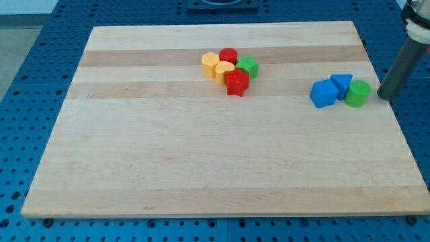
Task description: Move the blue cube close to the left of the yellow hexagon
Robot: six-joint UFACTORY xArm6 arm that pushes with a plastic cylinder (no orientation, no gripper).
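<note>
Now my tip just right of green cylinder, blue cube.

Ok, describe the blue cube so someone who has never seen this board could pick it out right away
Start at the wooden board and go to the cluster of three blocks near its right edge. The blue cube is the leftmost of them, touching a second blue block behind it, with the green cylinder further right. My tip stands just right of that cylinder.
</note>
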